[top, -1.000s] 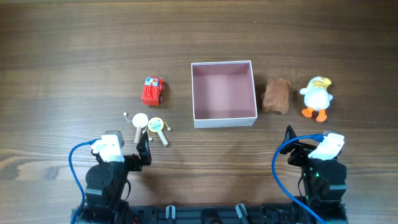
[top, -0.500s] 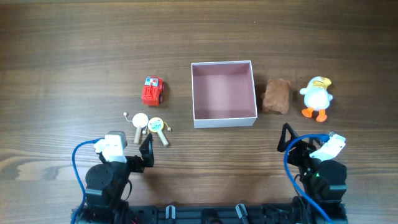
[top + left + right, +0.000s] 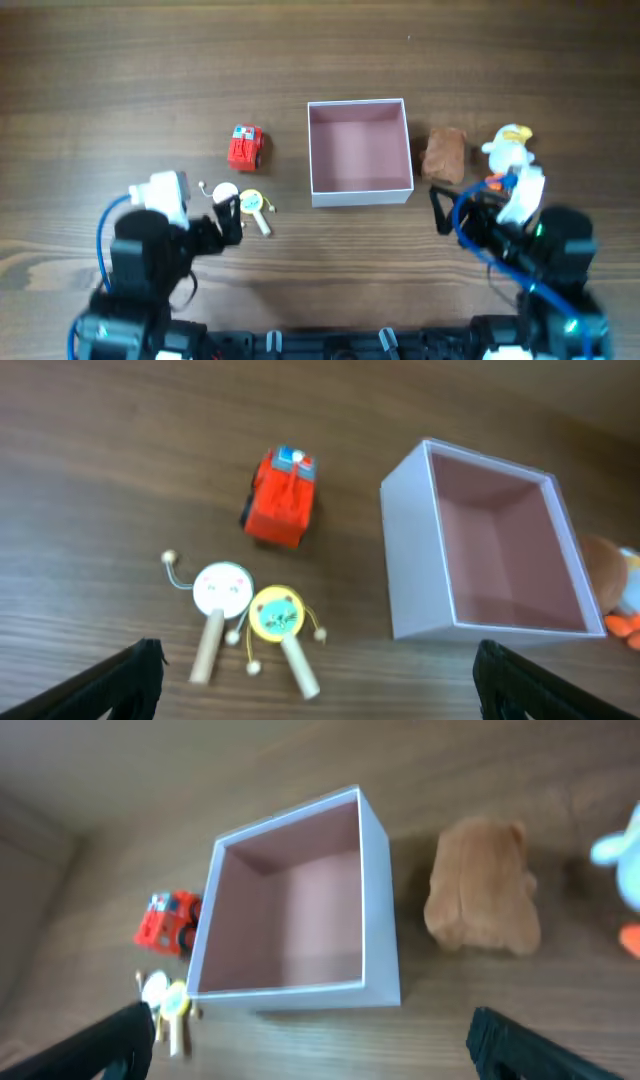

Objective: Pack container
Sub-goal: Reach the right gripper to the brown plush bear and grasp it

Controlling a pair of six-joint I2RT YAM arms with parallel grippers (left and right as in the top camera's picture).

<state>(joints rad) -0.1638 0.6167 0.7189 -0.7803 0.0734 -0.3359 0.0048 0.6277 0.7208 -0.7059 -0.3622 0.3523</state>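
Note:
The container (image 3: pixel 361 193) is a square white-walled box with an empty dusty-pink inside, at the table's middle. It also shows in the left wrist view (image 3: pixel 415 550) and the right wrist view (image 3: pixel 380 920). My left gripper (image 3: pixel 232 218) is open and empty, just in front of two small rattle drums, one white (image 3: pixel 224 193) and one yellow (image 3: pixel 252 202). A red toy car (image 3: pixel 245 147) lies left of the container. My right gripper (image 3: pixel 440 210) is open and empty, in front of a brown plush (image 3: pixel 444 155). A white duck (image 3: pixel 508 145) is partly hidden by the right arm.
The left wrist view shows the car (image 3: pixel 280 500), the white drum (image 3: pixel 222 588) and the yellow drum (image 3: pixel 278 615) ahead of the open fingers (image 3: pixel 130 680). The right wrist view shows the brown plush (image 3: pixel 480 885) right of the container. Blue cables hang by both arms.
Both arms have moved forward from the near edge. The left gripper is now raised near the drums. The right arm now covers part of the duck. No toy has moved.

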